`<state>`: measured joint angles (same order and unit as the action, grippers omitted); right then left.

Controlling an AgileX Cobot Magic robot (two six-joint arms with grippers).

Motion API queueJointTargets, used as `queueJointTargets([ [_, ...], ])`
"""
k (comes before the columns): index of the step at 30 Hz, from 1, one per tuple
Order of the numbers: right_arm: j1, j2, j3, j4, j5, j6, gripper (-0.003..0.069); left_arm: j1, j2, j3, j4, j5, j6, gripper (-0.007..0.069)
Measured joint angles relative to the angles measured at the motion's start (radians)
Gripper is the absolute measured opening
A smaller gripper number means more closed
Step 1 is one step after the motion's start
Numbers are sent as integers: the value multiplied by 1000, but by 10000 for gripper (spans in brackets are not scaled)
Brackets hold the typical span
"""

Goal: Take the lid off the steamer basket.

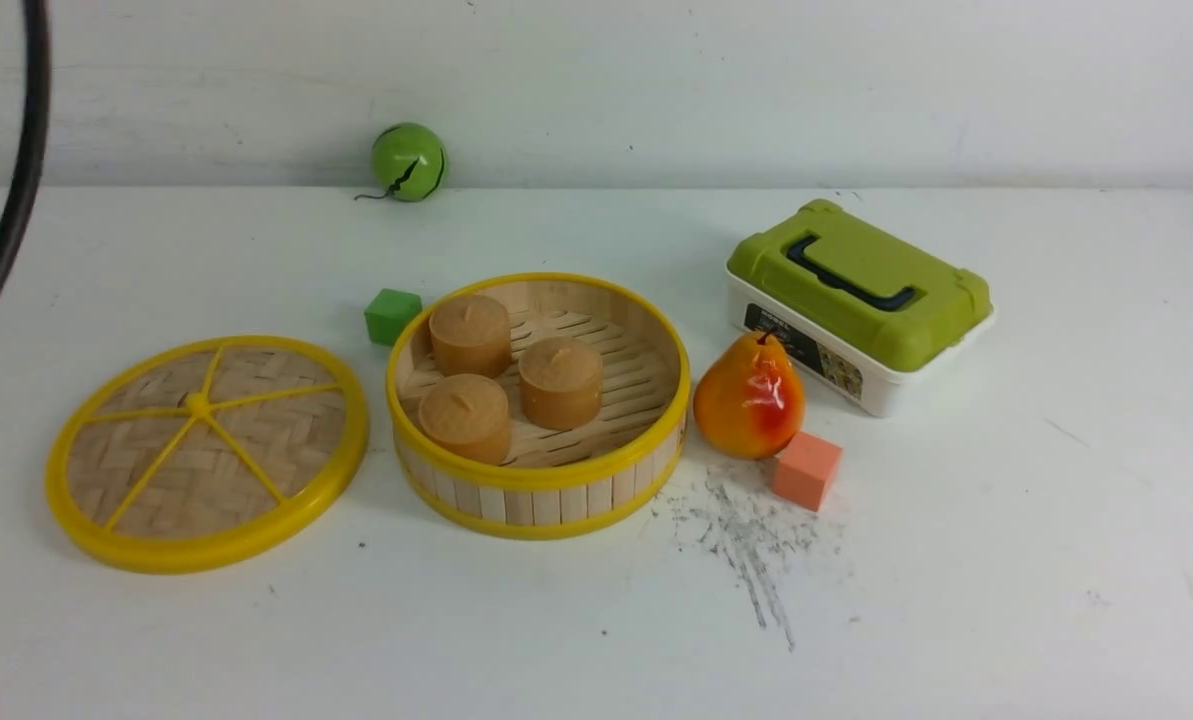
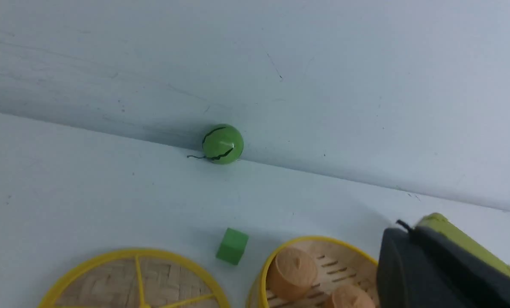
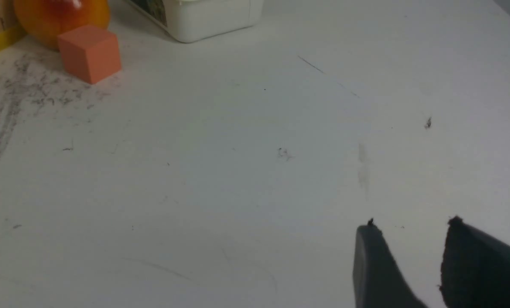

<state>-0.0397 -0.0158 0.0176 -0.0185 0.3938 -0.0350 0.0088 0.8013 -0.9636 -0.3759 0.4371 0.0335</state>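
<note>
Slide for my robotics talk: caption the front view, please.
Lid off, steamer basket open, three brown buns inside.

And from the left gripper's tips [image 2: 402,229], wall [image 2: 323,77] and tabletop [image 1: 596,620] share the view ahead! The bamboo steamer's raised rim [image 1: 541,478] blocks low travel beyond those tips, a green cube [image 1: 393,317] close by its far side; between steamer and flat lid [image 1: 206,455] runs a narrow strip of bare table! Now the right gripper [image 3: 411,220]: bare tabletop spreads out beyond its parted tips, a wide lane there, until the orange cube [image 3: 90,53], the pear [image 3: 62,17] and the white box [image 3: 212,19] crowd the far side!
</note>
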Motion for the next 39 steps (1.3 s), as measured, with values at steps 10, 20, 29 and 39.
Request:
queueJointTargets([
  [10, 0, 0, 0, 0, 0, 0, 240, 0, -360, 341, -155, 199, 0, -13],
  [20, 0, 0, 0, 0, 0, 0, 240, 0, -426, 350, -344, 371, 0, -13],
  [29, 0, 0, 0, 0, 0, 0, 240, -92, -505, 377, -332, 374, 0, -13],
  [39, 0, 0, 0, 0, 0, 0, 240, -130, -768, 654, -302, 376, 0, -13],
])
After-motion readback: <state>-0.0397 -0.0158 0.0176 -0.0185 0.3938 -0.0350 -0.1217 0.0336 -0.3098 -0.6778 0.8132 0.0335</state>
